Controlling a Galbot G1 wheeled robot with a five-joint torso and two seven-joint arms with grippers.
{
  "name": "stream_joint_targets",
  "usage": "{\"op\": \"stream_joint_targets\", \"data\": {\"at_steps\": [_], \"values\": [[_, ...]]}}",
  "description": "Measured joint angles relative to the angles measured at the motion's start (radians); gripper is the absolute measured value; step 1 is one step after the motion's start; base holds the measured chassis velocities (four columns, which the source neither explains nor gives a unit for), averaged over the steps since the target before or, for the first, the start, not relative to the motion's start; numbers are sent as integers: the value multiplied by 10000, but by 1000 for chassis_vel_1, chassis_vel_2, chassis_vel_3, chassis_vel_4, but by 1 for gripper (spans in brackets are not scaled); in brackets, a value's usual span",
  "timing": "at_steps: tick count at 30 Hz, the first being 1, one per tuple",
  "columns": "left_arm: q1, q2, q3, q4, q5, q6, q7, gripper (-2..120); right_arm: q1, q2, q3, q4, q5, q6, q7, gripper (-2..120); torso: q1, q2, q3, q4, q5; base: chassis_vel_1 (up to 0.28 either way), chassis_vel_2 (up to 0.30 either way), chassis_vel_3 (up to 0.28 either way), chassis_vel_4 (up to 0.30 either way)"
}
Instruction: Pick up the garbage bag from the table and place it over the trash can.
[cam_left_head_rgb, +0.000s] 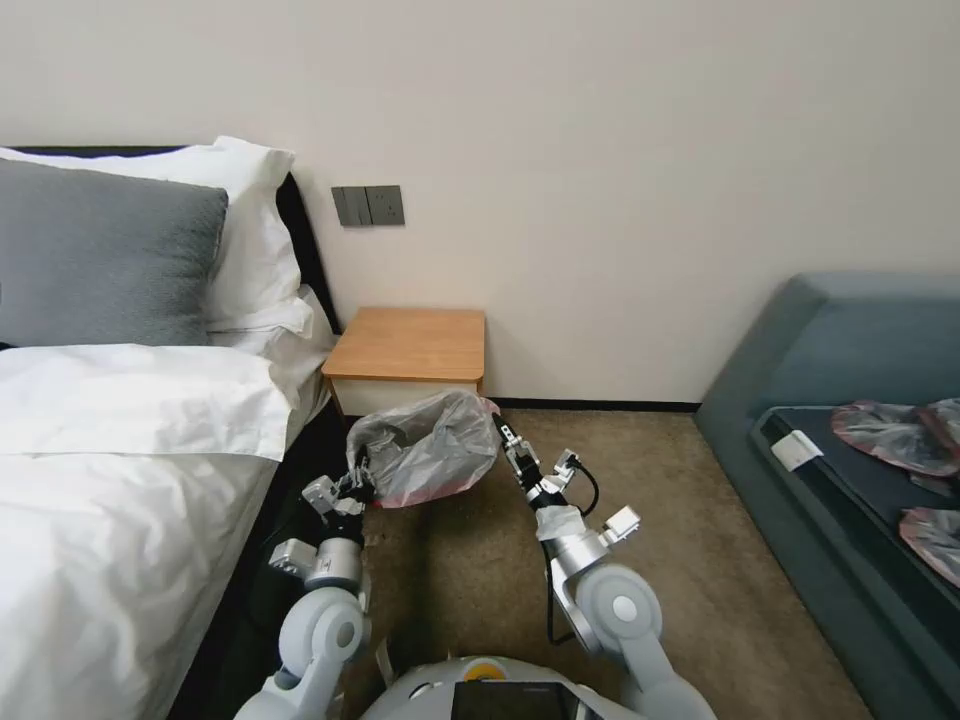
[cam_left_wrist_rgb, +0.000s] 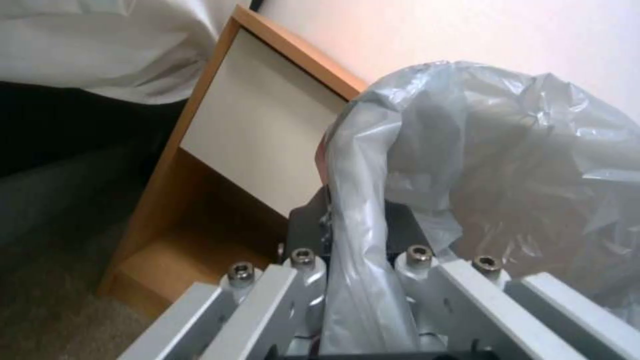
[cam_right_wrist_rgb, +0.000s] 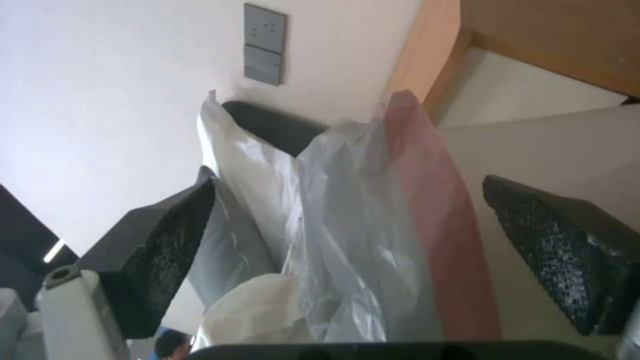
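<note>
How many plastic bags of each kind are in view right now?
Wrinkly translucent grey film garbage bag, pinched in the left pincer: 1
Flatter grey-pink plastic bags with dark red edges, on the blue-grey couch: 2 clearly apart
Total: 3

A wrinkled, see-through grey garbage bag (cam_left_head_rgb: 425, 450) with a pinkish-red edge is spread open between the two claws. The left gripper (cam_left_head_rgb: 358, 482) pinches its rim; the right gripper (cam_left_head_rgb: 503, 432) sits wide apart around the other side. The wooden table (cam_left_head_rgb: 410, 345) stands just behind both claws.
</note>
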Motion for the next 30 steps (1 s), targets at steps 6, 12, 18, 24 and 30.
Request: {"op": "stream_joint_targets", "data": {"at_steps": [6,12,18,24,30], "values": [[24,-20,24,-31,0,24,-4,6,22,102,-30,-64,-142,8,-128,93,0,0,0,0,0,0,0,0,0],[33,-34,56,-62,0,30,-1,6,68,101,-28,-101,-244,61,-166,70,0,0,0,0,0,0,0,0,0],[35,-51,70,-63,2,31,2,6,108,116,-26,-133,-265,89,-167,53,0,0,0,0,0,0,0,0,0],[63,-56,70,-65,-10,31,7,6,158,145,19,-197,-325,133,-226,26,1,0,0,0,0,0,0,0,0],[82,-54,43,-102,-115,31,7,6,216,166,84,-232,-416,169,-301,12,1,0,0,-1,0,0,0,0,0]]}}
